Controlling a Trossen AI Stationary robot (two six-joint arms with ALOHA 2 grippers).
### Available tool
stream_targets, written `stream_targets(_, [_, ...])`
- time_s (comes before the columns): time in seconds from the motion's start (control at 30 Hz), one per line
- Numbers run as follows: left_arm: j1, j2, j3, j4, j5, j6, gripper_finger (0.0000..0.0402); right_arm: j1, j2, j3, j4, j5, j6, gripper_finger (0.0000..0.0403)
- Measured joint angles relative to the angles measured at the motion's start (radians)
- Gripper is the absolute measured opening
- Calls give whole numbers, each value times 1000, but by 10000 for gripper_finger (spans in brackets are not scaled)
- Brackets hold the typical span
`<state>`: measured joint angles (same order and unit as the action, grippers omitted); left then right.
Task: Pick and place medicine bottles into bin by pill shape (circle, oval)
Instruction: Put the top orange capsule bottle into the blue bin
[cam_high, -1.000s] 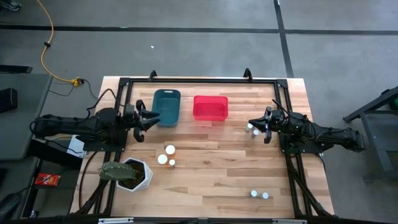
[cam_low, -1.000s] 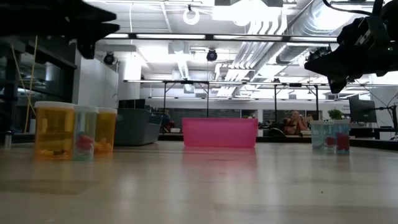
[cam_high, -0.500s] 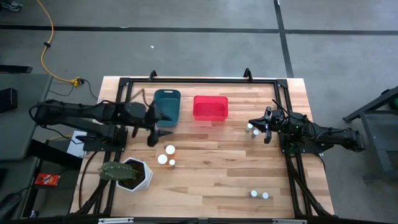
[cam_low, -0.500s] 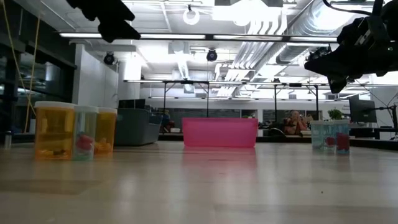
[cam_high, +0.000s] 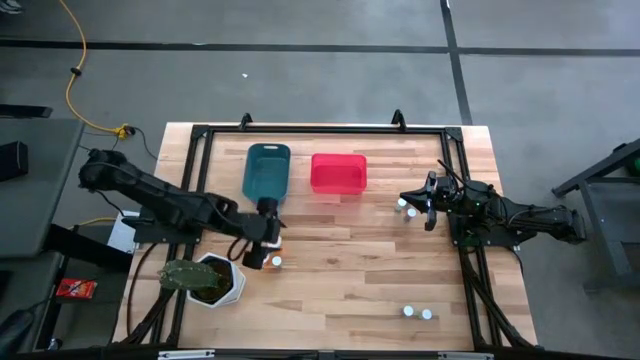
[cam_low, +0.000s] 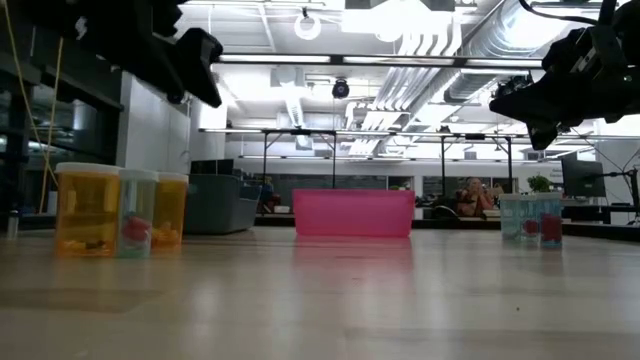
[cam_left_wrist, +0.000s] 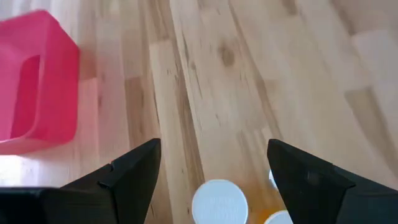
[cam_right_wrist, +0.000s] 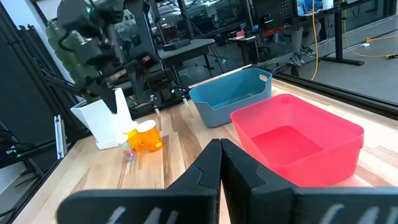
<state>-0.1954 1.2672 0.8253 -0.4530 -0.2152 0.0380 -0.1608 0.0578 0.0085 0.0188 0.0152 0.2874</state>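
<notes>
- Surface: a pale wooden plank table (cam_high: 340, 270) edged by a black metal frame, standing on a grey floor; the low view looks past it into a bright hall with ceiling ducts.
- Left gripper (cam_high: 262, 243): reaches out over the cluster of 3 small white-capped medicine bottles (cam_high: 274, 261) beside the white hexagonal plant pot (cam_high: 222, 278). Its 2 dark fingers (cam_left_wrist: 127, 177) stand wide apart in the left wrist view, with 1 round white cap (cam_left_wrist: 219, 201) directly between and below them and an amber body just beside that cap.
- Low view of that cluster: 2 amber-orange bottles (cam_low: 88, 208) flank 1 clear bottle, all upright on the table, beneath the left gripper.
- Dark teal rectangular plastic tub (cam_high: 266, 171): just beyond the left gripper, toward the table's far edge.
- Bright red rectangular plastic tub (cam_high: 338, 172): just beside the teal tub, between the 2 grippers.
- Right gripper (cam_high: 405, 205): held above the table's right side, fingers pressed together in the right wrist view, beside 2 small clear white-capped bottles (cam_high: 406, 209).
- 2 more white-capped bottles (cam_high: 417, 313): near the table's front edge, well apart from both grippers.
</notes>
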Motion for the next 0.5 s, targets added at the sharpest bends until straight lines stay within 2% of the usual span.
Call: stream_targets(0.5, [-2,130,0,-83,-1,-35,282,0,0,0,0,0,0,0])
